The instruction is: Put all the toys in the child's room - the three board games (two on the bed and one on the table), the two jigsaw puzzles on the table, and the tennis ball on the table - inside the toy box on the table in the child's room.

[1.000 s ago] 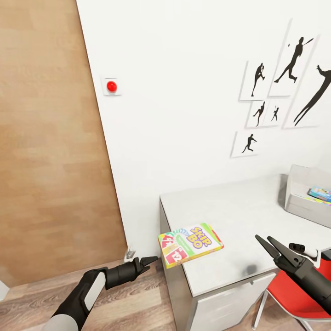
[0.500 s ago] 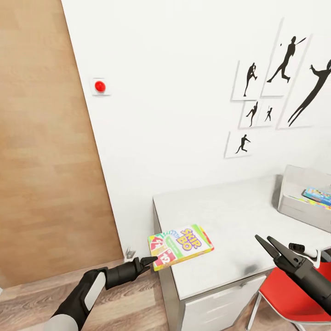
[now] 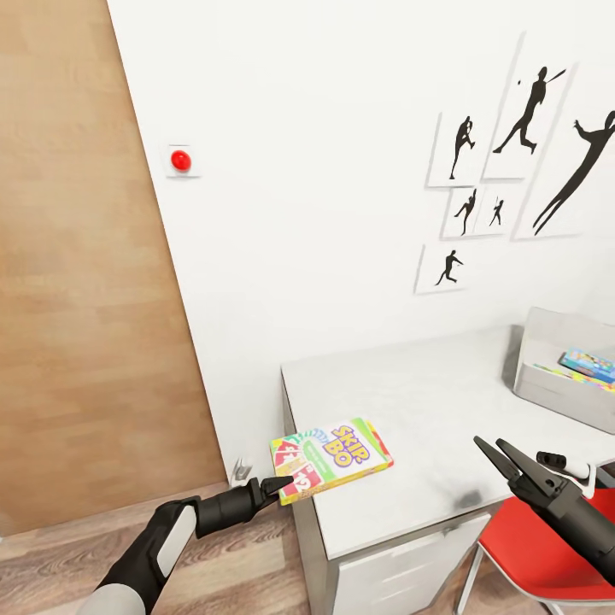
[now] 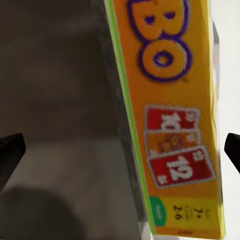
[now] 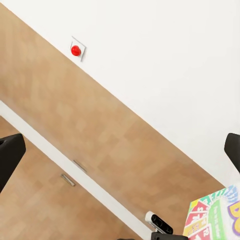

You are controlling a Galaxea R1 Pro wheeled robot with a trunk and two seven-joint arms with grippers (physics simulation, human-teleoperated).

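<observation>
A green-purple SKIP-BO board game (image 3: 331, 457) lies flat on the near left corner of the pale table (image 3: 427, 393), overhanging its edge. My left gripper (image 3: 278, 487) is level with that overhanging corner, its tips touching or almost touching it. In the left wrist view the box (image 4: 172, 125) sits between the widely spread fingers of the open left gripper (image 4: 120, 152). My right gripper (image 3: 500, 451) hovers open over the table's front edge, holding nothing. The grey toy box (image 3: 547, 389) stands at the table's far right with a small blue board game (image 3: 589, 363) inside.
A wooden door (image 3: 77, 299) fills the left side, with a red button (image 3: 180, 160) on the white wall beside it. Baseball-player posters (image 3: 512, 162) hang above the table. A red chair (image 3: 534, 555) stands under the table's front edge below my right arm.
The camera has moved, so table, wall and posters sit further left in the picture. The gap between my left gripper and the SKIP-BO box has closed; its corner now meets the tips.
</observation>
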